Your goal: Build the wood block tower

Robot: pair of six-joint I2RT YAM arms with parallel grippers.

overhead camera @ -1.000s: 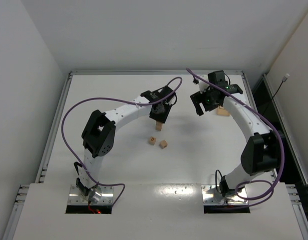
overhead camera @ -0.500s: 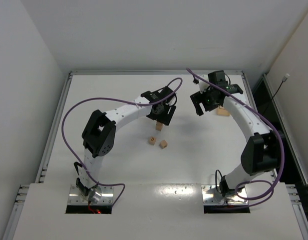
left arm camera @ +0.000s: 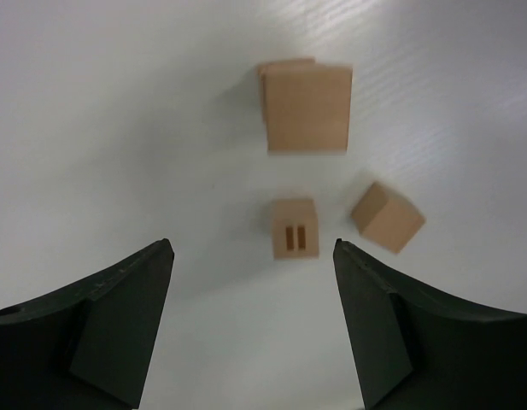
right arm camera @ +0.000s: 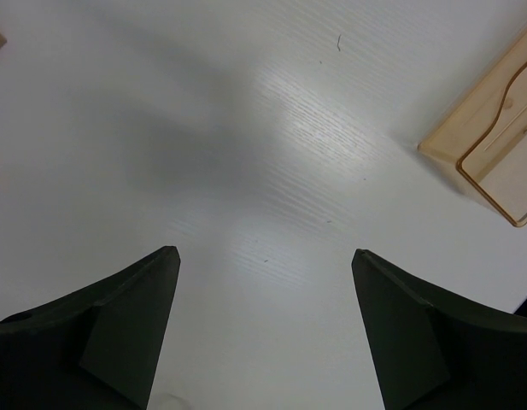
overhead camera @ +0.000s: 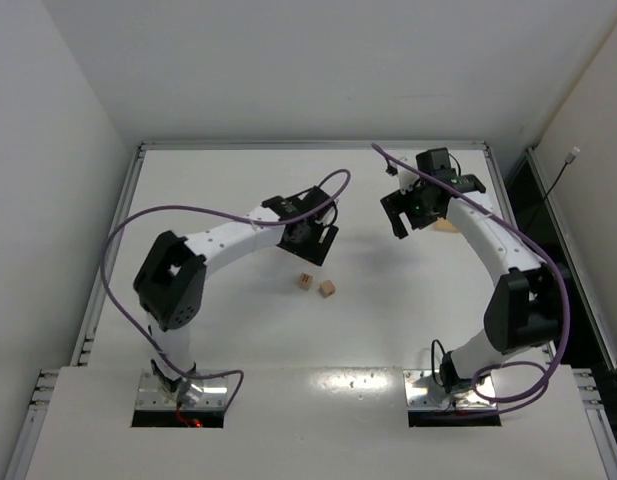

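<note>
Change: my left gripper [left arm camera: 253, 253] has let go and pulled back from the tower [left arm camera: 307, 109]; its jaws stand wide apart, holding nothing.
Tower: at least two cubes, seen from above, standing free on the tabletop [left arm camera: 118, 102].
Meaning: I judge that one placement is done and more stacking is left.
Loose blocks: the marked cube [left arm camera: 295, 237] lies near the tower, with a plain cube [left arm camera: 387, 218] beside it, not touching.
Right gripper [right arm camera: 263, 256]: wide open, empty.
Containers: an open wooden box [right arm camera: 489, 158], with nothing in the part in view.
</note>
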